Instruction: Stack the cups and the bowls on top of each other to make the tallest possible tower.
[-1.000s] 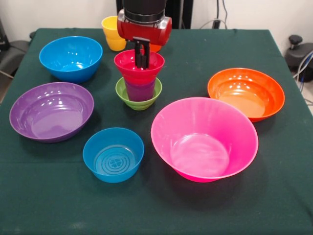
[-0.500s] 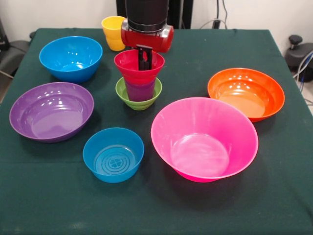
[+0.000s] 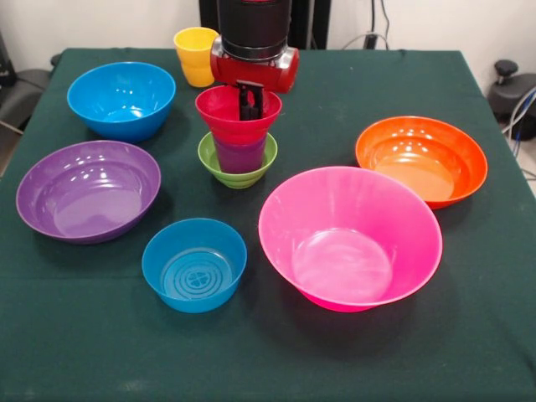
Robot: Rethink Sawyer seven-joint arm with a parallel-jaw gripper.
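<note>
Bowls ring the green tabletop (image 3: 100,335). Left of centre I see the upright tower (image 3: 239,134): small glossy green bowl (image 3: 237,172), translucent purple cup (image 3: 239,156), red bowl (image 3: 238,113), mouths up. The black end effector (image 3: 249,105) dips into the red bowl; I cannot tell its opening. Behind, the glossy yellow plastic cup (image 3: 193,56) is partly hidden.

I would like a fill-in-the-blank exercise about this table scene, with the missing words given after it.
1. In the tower, the purple cup sits inside the small ____ bowl.
2. On top of the purple cup rests a ____ bowl.
3. The largest bowl on the table is ____.
4. The gripper hangs at the tower's top bowl, while the ____ cup stands alone behind.

Missing words: green; red; pink; yellow
</note>
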